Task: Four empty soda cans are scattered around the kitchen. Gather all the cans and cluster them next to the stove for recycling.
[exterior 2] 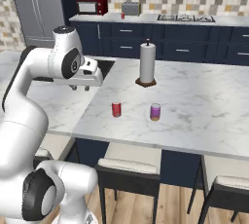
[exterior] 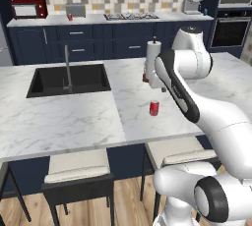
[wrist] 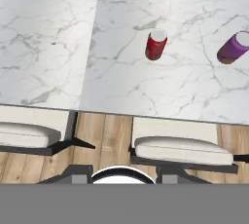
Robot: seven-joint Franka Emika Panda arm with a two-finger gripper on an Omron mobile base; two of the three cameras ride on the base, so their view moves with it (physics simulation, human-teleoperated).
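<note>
A red soda can [exterior 2: 116, 109] stands upright on the white marble island [exterior 2: 204, 116], and a purple can [exterior 2: 155, 111] stands just to its right. The hand view shows both from above: the red can [wrist: 156, 44] and the purple can [wrist: 233, 47]. Another small red can [exterior: 70, 17] sits on the back counter, left of the black stove [exterior: 130, 16]. My gripper [exterior 2: 80, 88] hangs open and empty in front of the island, to the left of the red can [exterior: 154, 108] and well above it. In the left base view my arm hides the purple can.
A tall paper-towel roll [exterior 2: 147, 62] stands on the island behind the cans. A black sink [exterior: 69, 80] with a faucet [exterior: 66, 68] lies to the left. Stools [exterior: 78, 168] sit under the island's front edge. A red microwave [exterior: 29, 9] and a toaster [exterior: 75, 10] occupy the back counter.
</note>
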